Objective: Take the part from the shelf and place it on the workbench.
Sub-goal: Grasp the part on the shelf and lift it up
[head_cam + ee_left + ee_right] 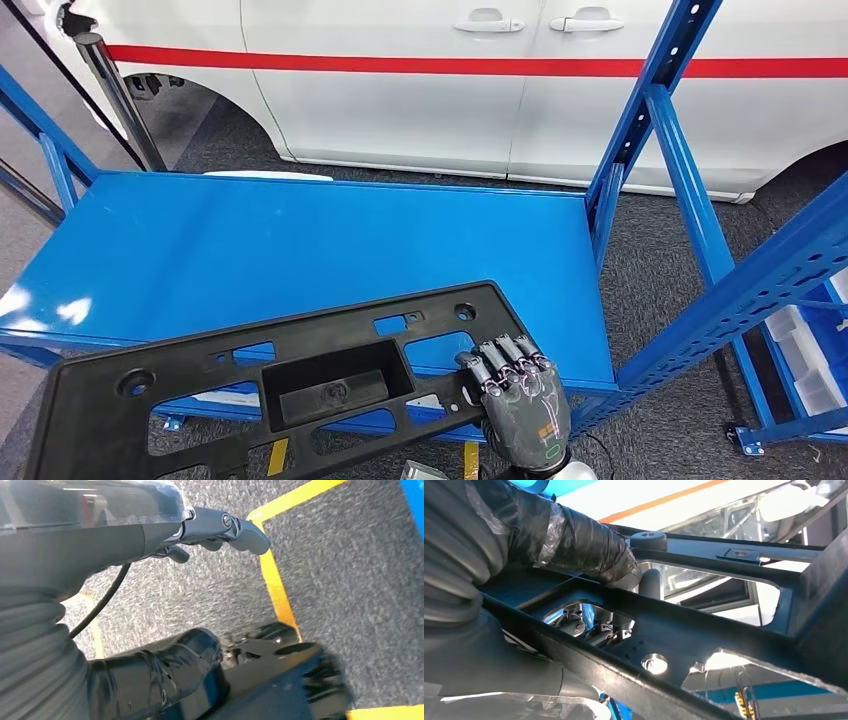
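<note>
One black plastic part point(290, 385) is seen in the head view, held at its right end by the right hand point(520, 395). The fingers point(505, 358) are curled over the part's edge, and in the right wrist view the thumb point(589, 547) and darker fingers point(594, 627) are wrapped around a bar of the part point(704, 630) from opposite sides, so a firm hold is judged to be in place. The part is held tilted in the air at the near edge of the blue shelf point(300, 250), its far corner over the shelf board and its left end jutting out past the front rail towards the robot.

The left hand point(220, 530) is seen hanging over grey carpet with yellow floor tape point(275, 585); its fingers are loosely bent with nothing between them.

The take is judged to be done: the part is gripped and held clear of the shelf. The carry and the placing on the workbench are left to be done.

One part is counted, one shelf board, and one white vehicle point(450, 80) with a red stripe behind the rack.
</note>
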### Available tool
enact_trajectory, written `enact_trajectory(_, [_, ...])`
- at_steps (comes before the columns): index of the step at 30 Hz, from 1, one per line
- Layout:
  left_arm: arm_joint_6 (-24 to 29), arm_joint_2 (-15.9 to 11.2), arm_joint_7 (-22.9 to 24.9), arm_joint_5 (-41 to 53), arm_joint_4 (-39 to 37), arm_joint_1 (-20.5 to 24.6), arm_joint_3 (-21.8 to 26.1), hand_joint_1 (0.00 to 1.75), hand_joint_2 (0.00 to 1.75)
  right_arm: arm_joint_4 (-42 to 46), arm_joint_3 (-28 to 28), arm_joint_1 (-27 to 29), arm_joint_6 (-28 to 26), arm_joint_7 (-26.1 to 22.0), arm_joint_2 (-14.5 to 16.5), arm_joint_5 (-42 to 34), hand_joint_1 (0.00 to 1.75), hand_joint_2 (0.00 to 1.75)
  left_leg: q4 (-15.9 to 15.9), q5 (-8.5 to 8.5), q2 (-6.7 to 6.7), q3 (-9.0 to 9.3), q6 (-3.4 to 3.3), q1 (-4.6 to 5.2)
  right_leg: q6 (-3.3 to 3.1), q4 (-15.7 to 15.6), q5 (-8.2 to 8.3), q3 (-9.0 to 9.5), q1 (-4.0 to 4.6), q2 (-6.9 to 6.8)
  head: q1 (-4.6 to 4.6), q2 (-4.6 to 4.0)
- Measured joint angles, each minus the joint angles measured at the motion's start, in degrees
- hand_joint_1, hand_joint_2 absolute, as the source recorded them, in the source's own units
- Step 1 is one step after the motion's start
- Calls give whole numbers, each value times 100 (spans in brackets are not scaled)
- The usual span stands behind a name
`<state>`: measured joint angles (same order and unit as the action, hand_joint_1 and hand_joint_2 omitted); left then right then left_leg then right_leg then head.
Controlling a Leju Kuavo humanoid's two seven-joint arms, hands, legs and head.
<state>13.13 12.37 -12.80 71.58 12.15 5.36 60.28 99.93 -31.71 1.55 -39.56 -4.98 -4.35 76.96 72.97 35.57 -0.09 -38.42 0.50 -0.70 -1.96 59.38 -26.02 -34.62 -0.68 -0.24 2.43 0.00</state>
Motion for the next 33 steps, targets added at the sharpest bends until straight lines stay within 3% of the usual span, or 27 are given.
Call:
enact_trajectory(1, [-3,0,-2,0,0,1,0,0,175,-19,0,-1,0,-1,0,-9,175,175,160,52,1,-13,0,0,2,7,29,-44,7,-4,0,0])
enact_trajectory(2, [-7,0,-3,1,0,1,0,0,175,-38,0,-3,0,-1,0,-16,175,175,86,-5,1,93,-9,1,8,16,56,-83,12,-6,0,0])
enact_trajectory(5, [-12,-1,-3,7,0,6,0,0,175,-62,0,-13,0,-1,0,-34,175,175,-1075,-416,-2,840,-77,18,60,49,124,-153,23,0,0,0])
enact_trajectory(7, [-12,-1,-3,9,0,16,-1,0,175,-68,0,-29,0,-2,1,-47,175,175,-1507,-511,-8,1057,-125,49,128,56,174,-171,28,-2,2,0])
enact_trajectory(10, [-11,-1,-3,10,0,1,-1,0,175,-83,0,-46,0,-8,2,-63,175,175,-1554,-611,-1,1027,-212,55,236,48,222,-184,14,3,4,0])
enact_trajectory(11, [-10,-1,-3,11,0,0,0,0,175,-89,0,-50,0,-12,2,-65,175,175,-1573,-664,10,1005,-254,43,261,123,129,-221,8,9,8,0])
enact_trajectory(13, [-10,1,-4,14,0,12,0,0,175,-103,0,-56,0,-21,2,-68,175,175,-1592,-764,35,922,-327,28,296,594,-299,-401,-8,18,12,0])
enact_trajectory(15, [-3,1,-5,17,0,14,0,0,175,-121,0,-59,0,-28,2,-75,175,175,-1579,-836,46,803,-355,34,331,1317,-747,-625,-12,18,14,0])
enact_trajectory(17, [7,0,-5,17,0,7,0,0,175,-145,0,-59,0,-32,2,-81,175,175,-1560,-886,55,715,-350,38,354,1682,-867,-679,-17,17,13,0])
enact_trajectory(25, [10,0,-5,17,0,4,0,0,175,-159,0,-59,0,-33,2,-84,175,175,-1541,-908,58,666,-339,38,357,1588,-771,-554,-22,16,13,0])
enact_trajectory(27, [10,3,-6,19,0,5,0,0,175,-165,0,-65,0,-34,2,-85,175,175,-1507,-917,57,625,-327,36,344,1122,-567,-226,-24,16,13,0])
enact_trajectory(29, [15,7,-8,24,0,9,0,0,175,-169,0,-86,0,-35,2,-90,175,175,-1448,-963,52,549,-250,50,264,381,-351,215,-1,20,11,0])
enact_trajectory(31, [35,7,-9,29,0,8,0,0,175,-173,0,-115,0,-36,2,-100,175,175,-789,-499,40,266,-89,43,97,4,-176,253,14,8,4,0])
enact_trajectory(33, [56,7,-8,38,0,6,0,0,175,-187,0,-129,0,-36,2,-110,175,175,57,48,32,4,10,17,3,-18,-9,46,7,-11,-1,0])
